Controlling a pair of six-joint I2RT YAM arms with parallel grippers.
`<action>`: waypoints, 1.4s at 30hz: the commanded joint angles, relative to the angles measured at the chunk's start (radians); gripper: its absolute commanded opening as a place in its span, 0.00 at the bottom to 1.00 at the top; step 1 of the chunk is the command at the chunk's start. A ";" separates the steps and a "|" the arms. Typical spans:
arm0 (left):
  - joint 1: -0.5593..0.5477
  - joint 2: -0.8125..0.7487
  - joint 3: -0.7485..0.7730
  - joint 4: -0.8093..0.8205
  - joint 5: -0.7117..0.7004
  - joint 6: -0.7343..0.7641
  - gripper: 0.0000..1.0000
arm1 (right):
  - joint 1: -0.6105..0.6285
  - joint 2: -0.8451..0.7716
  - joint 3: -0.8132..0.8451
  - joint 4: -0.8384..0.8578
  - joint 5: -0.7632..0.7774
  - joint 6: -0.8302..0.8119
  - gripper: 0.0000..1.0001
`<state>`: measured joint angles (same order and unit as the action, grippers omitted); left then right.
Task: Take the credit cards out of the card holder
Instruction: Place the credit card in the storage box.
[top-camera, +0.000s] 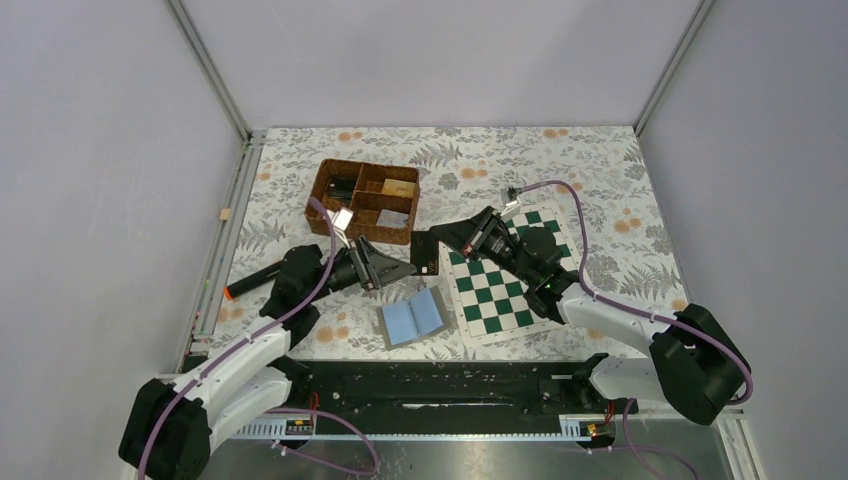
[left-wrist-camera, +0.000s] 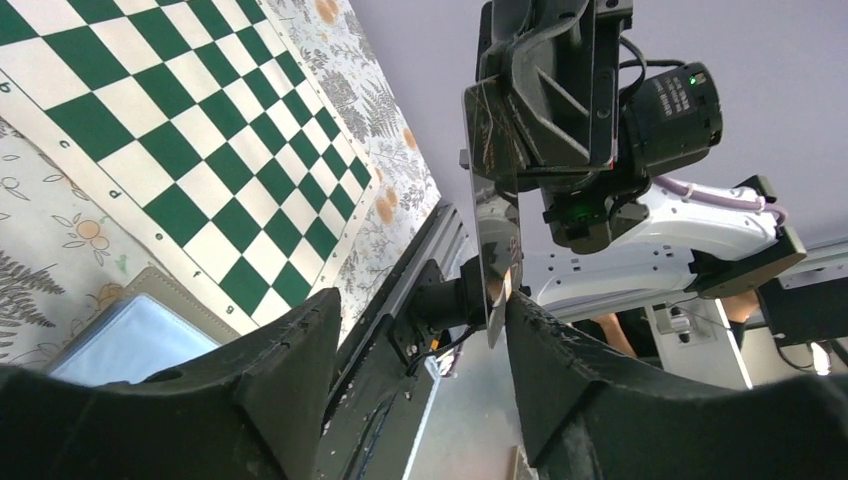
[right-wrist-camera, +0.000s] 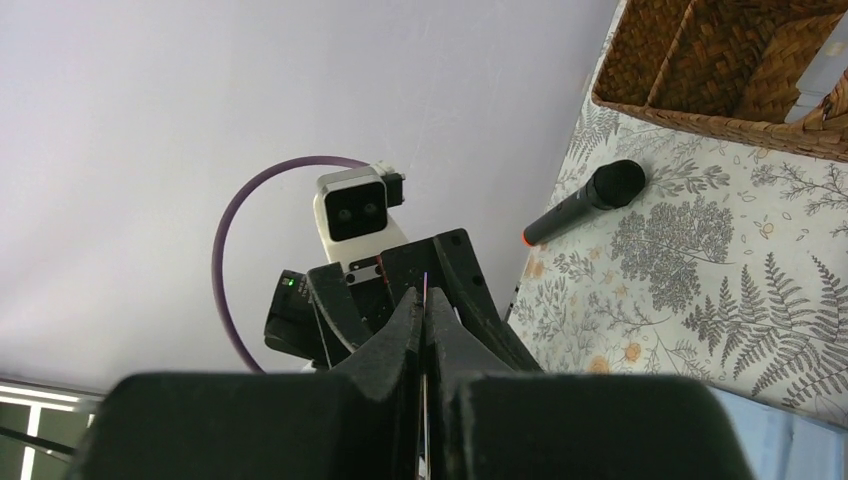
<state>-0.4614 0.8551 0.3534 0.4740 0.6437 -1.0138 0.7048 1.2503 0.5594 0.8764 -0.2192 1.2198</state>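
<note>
The right gripper (right-wrist-camera: 424, 300) is seen clamped on one short end of a dark credit card (left-wrist-camera: 495, 230), which is held in the air above the table (top-camera: 600, 170). The left gripper (left-wrist-camera: 422, 300) is seen with its jaws spread, and the card's free end hangs between them, close against one finger rather than centred. The card's long axis runs from one gripper to the other, so a handover is judged to be in hand. The card holder (top-camera: 412, 318) lies open, blue side up, towards the table's near edge, just beside the left edge of the chessboard (top-camera: 505, 290). It is below and nearer than both grippers, the left one slightly closer.
</note>
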 joint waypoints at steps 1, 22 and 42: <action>-0.003 0.043 -0.010 0.202 0.039 -0.079 0.58 | 0.000 -0.006 -0.020 0.082 0.034 0.025 0.00; -0.036 0.056 0.040 0.058 0.147 0.017 0.00 | -0.138 -0.002 0.075 -0.044 -0.458 -0.157 0.52; -0.059 0.137 0.108 -0.102 0.346 0.131 0.00 | -0.204 0.153 0.282 -0.523 -0.998 -0.504 0.51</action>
<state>-0.5140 0.9703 0.4129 0.3412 0.9482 -0.9146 0.4999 1.3857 0.8146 0.4286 -1.1545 0.7929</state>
